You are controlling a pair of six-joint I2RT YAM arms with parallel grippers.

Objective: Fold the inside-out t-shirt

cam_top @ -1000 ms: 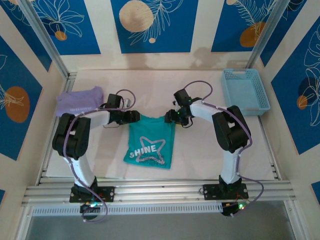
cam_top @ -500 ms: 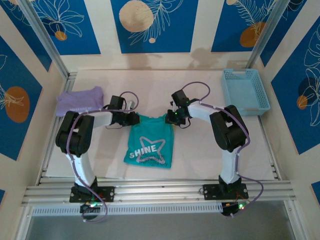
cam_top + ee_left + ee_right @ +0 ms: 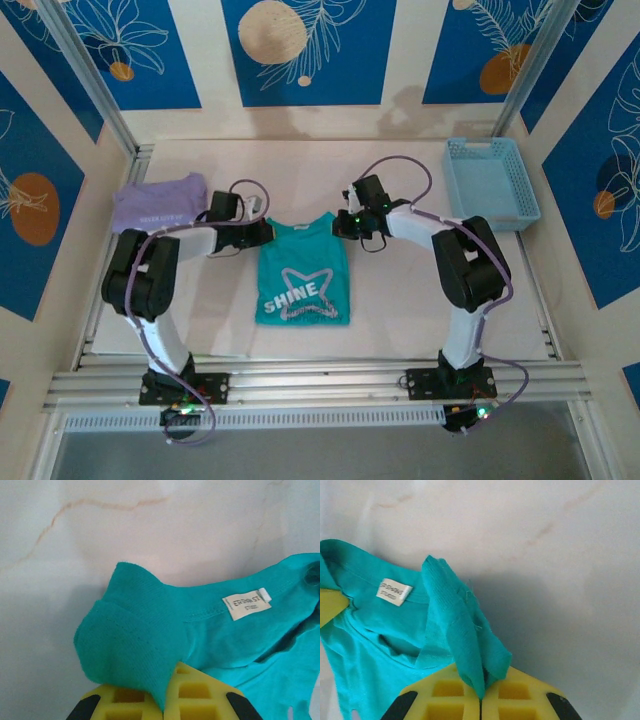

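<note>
While my two arms reach inward over the table, the t-shirt lies flat between them in the middle, its long axis going from near to far. The collar points to the far side and the hem to the near side, and the SHINE print faces up. My left gripper is clamped on the far-left shoulder fabric. My right gripper is clamped on the far-right shoulder fabric. The neck tag sits on the collar between them.
</note>
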